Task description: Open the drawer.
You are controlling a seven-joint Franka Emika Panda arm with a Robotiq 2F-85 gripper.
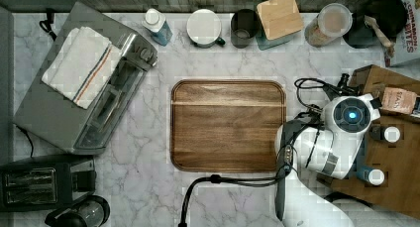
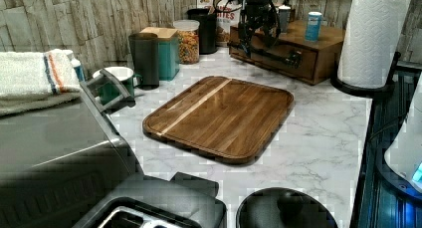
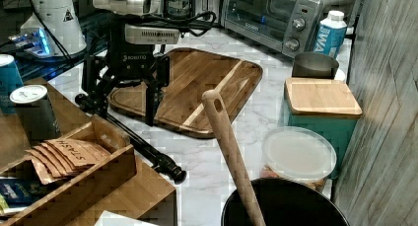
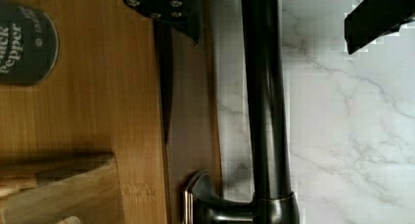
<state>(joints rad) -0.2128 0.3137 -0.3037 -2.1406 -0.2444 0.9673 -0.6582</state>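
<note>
Hanging over the black bar handle of the drawer, the tool is seen with its two black fingers spread wide, one on either side of the bar, and nothing is held between them. In the wrist view the handle runs lengthwise between the finger tips, one dark fingertip lying over the wooden cabinet top and the other over the marble worktop; no contact with the bar can be made out. A narrow dark gap is seen between the drawer front and the cabinet edge, so the drawer appears at most barely out. The drawer front lies directly beneath the tool, at the edge of the wooden cabinet. A pepper tin is seen on the cabinet top just beside the tool, and a small wooden tray of tea packets sits on the same top near it. A wooden cutting board lies flat on the worktop on the far side of the tool from the cabinet, apart from the handle.
</note>
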